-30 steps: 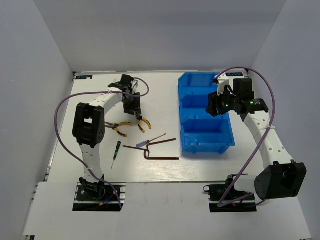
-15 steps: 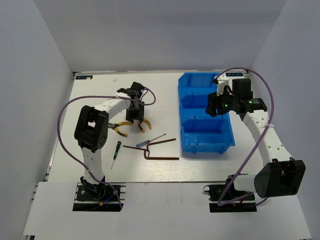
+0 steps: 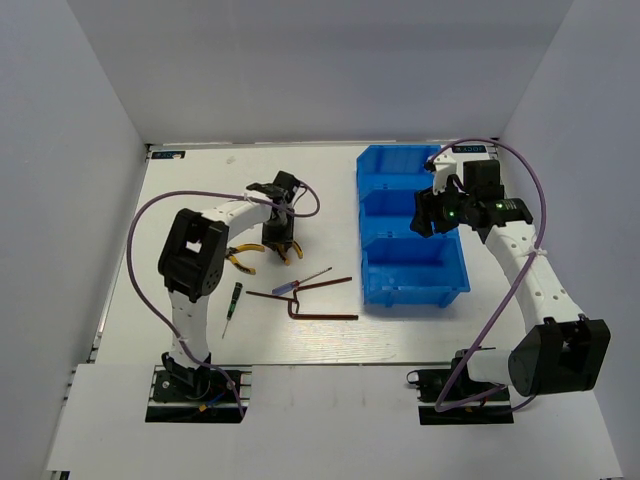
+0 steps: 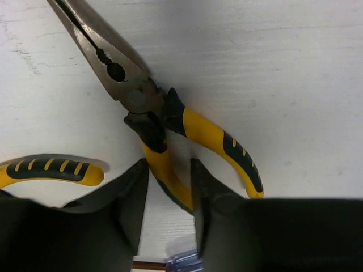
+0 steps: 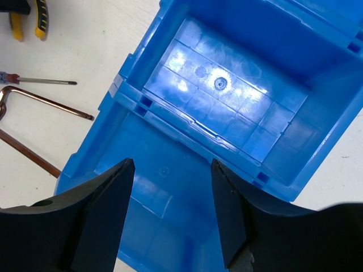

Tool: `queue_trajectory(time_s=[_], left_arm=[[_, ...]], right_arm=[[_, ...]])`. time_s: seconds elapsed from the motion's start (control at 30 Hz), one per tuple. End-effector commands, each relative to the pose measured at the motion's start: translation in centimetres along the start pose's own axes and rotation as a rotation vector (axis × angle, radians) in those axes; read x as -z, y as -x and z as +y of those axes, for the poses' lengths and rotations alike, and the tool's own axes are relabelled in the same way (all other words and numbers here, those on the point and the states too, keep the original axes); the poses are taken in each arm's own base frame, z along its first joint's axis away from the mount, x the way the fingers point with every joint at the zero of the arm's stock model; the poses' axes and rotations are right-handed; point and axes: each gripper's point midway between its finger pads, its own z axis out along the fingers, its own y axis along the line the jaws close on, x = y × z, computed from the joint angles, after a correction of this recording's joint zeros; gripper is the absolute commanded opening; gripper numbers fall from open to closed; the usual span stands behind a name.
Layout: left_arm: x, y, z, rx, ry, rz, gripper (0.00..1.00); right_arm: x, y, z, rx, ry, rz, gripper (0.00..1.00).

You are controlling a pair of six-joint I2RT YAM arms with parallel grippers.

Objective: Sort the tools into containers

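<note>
The left fingers stand narrowly parted with slack showing, straddling the inner handle only of the pliers. These lie flat on the worktop, long axis diagonal in the wrist view, nose to the upper left and handles splayed to the lower right. Risk noted: a grip on one handle, off the pivot, is likely to let the tool swing or hinge open and slip, and the outer finger may nudge the second pliers just beside it. The right fingers are spread wide and empty above the blue containers.
</note>
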Motion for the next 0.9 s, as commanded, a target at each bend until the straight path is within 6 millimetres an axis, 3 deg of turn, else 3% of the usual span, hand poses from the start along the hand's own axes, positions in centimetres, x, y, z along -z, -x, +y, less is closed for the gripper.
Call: queue_trajectory(time_s=[0.0,0.1,0.2,0.27,0.33,0.4,0.47,0.5,0.57,0.6,0.63,0.67,0.73,0.77,0.8,0.87], left_arm=[[-1.8,-1.6,0.6,0.006,0.066,0.031,0.41],[-2.8,-3.2,1.4,0.008,0.094,0.067,0.16],[-2.3,-3.0,0.9,0.002,0.082,0.044,0.0],[-0.6,-0.6,-0.4,-0.014,0.037,-0.031,0.0],[2.4,4.1,-2.6,-0.054,-0.056,-0.152,0.0],[6.4,9.1,-6.5,-0.158,-0.219,-0.311,0.0],[8.5,12.1,-8.3,-0.212,-0.292,-0.404,0.0],[10.9,14.8,-10.4,-0.287,-0.383,-0.507,0.0],[11.3,17.3,-12.2,-0.363,-0.438,-0.586,0.0],[13.1,18.4,-14.0,-0.442,-0.524,-0.644,0.0],[13.2,19.2,-14.0,-0.426,-0.555,-0.667,0.0],[13.9,19.9,-14.5,-0.42,-0.584,-0.703,0.0],[15.0,22.1,-14.8,-0.455,-0.574,-0.823,0.0],[14.7,22.7,-15.1,-0.456,-0.576,-0.846,0.0],[16.0,23.8,-16.0,-0.449,-0.588,-0.895,0.0],[15.5,25.3,-16.9,-0.416,-0.613,-0.94,0.0]], right_arm=[[0.8,0.6,0.0,0.004,-0.012,-0.033,0.63],[0.8,0.7,0.0,0.004,-0.016,-0.034,0.63],[0.8,0.4,0.1,0.007,-0.012,-0.028,0.63],[0.9,0.2,0.1,0.015,-0.013,-0.022,0.63],[1.0,0.1,0.2,0.028,-0.003,-0.021,0.63],[1.0,0.1,0.3,0.039,0.007,-0.019,0.64],[1.0,0.0,0.5,0.056,0.017,-0.016,0.64],[1.2,0.1,0.4,0.06,0.014,-0.021,0.63],[1.3,0.0,0.4,0.074,0.011,-0.016,0.63],[1.7,0.0,0.4,0.085,0.002,-0.024,0.62],[1.7,0.1,0.3,0.091,-0.005,-0.028,0.62],[1.8,-0.3,-0.1,0.095,-0.025,-0.015,0.59],[2.4,-0.1,-0.2,0.101,-0.047,-0.03,0.4],[2.6,-0.4,-0.6,0.102,-0.071,-0.024,0.25],[3.2,0.1,-0.8,0.114,-0.1,-0.055,0.0],[3.2,-0.5,-1.1,0.117,-0.12,-0.052,0.0]])
